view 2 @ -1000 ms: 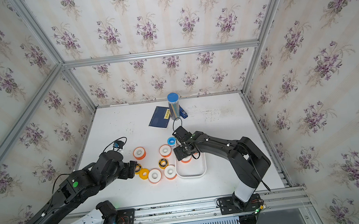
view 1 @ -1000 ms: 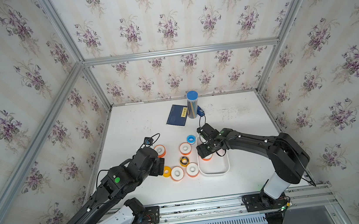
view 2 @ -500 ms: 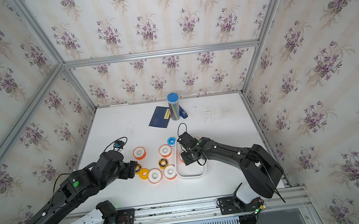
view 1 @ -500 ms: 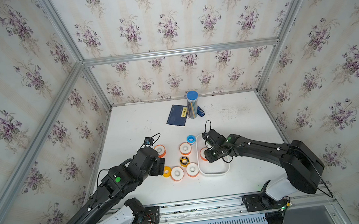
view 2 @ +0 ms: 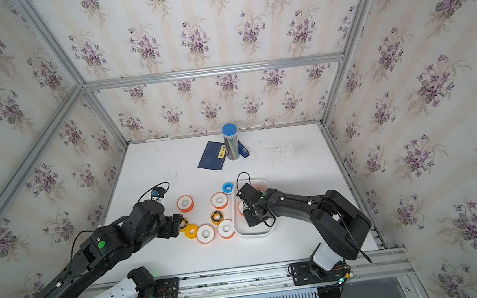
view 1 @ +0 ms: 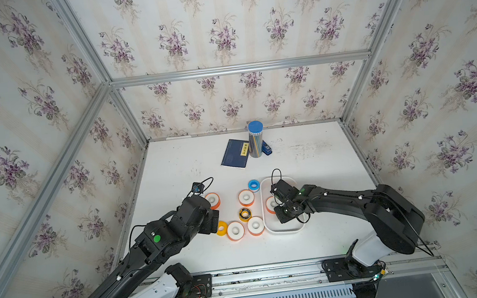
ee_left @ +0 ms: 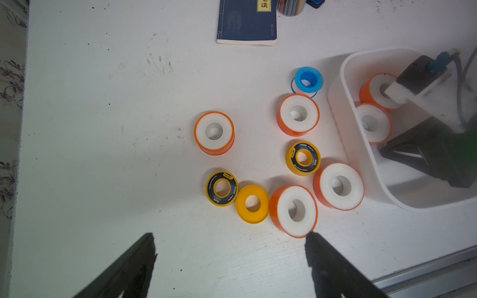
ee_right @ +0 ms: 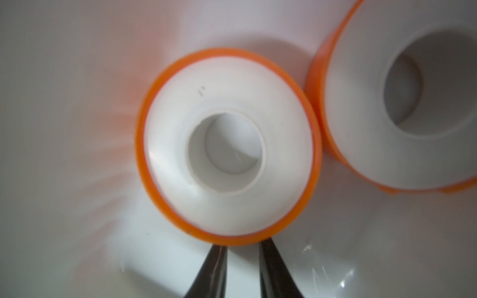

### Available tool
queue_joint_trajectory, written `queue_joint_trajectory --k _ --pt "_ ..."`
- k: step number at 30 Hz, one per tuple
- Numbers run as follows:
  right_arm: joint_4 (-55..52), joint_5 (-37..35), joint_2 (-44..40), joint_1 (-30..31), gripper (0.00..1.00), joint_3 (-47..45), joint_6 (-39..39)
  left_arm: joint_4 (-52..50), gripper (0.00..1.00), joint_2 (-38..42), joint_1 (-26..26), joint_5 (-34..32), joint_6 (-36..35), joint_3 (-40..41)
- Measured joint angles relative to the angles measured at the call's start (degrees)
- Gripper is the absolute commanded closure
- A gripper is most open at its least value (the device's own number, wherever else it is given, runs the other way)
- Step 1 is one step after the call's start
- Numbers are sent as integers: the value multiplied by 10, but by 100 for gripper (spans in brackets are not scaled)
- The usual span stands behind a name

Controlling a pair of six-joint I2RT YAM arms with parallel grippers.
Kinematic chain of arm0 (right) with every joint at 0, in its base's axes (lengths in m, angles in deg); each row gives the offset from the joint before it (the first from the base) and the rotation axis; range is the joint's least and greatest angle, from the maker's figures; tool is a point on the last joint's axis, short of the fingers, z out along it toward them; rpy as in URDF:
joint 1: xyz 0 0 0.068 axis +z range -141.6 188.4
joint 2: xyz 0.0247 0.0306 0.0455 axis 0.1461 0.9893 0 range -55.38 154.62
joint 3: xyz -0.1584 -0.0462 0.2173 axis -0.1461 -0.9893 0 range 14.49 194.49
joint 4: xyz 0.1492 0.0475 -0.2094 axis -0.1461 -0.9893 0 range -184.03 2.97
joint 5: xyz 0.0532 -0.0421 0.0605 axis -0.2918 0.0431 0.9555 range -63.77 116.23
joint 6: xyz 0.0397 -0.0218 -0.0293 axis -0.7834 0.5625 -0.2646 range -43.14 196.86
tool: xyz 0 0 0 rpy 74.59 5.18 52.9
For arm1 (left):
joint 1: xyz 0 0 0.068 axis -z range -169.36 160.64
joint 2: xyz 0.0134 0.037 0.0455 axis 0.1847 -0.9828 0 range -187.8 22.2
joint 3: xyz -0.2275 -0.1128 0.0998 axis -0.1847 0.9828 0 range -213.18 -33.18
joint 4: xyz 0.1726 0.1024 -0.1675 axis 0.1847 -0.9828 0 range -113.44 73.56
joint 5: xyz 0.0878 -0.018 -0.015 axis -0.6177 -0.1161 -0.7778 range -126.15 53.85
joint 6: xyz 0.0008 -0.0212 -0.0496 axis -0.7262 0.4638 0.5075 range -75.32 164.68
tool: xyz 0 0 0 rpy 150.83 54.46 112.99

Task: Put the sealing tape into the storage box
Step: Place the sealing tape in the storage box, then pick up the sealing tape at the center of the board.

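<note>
The right pincer (ee_right: 242, 245), jaws partly open, sits in the box (view 1: 289, 226) facing two orange rolls (ee_right: 227, 206); the left pincer (ee_left: 231, 234), jaws apart, faces eight loose rolls (ee_left: 240, 206).

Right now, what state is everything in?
Shallow white plastic storage box, holds two rolls.
Two orange-rimmed white tape rolls, flat inside it.
Four more orange-rimmed rolls, flat on table.
Plain yellow roll, flat on table.
Two yellow-and-black rolls, same.
Blue-and-white roll, on table.
Dark blue notebook, closed.
Tall blue-capped cylinder, upright.
Left jaws, open, empty.
Right jaws, partly open, empty.
</note>
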State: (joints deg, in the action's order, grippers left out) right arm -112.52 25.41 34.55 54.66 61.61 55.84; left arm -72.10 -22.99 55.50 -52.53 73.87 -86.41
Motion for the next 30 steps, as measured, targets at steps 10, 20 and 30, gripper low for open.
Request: queue_joint_trajectory --k 10,20,30 --pt "13 0 34 0 79 43 2 0 10 -1 0 0 0 0" --pt "35 -6 -102 2 59 9 14 3 8 -18 0 6 0 3" --pt "155 -136 -317 2 23 -162 -16 76 0 -125 -98 19 14 26"
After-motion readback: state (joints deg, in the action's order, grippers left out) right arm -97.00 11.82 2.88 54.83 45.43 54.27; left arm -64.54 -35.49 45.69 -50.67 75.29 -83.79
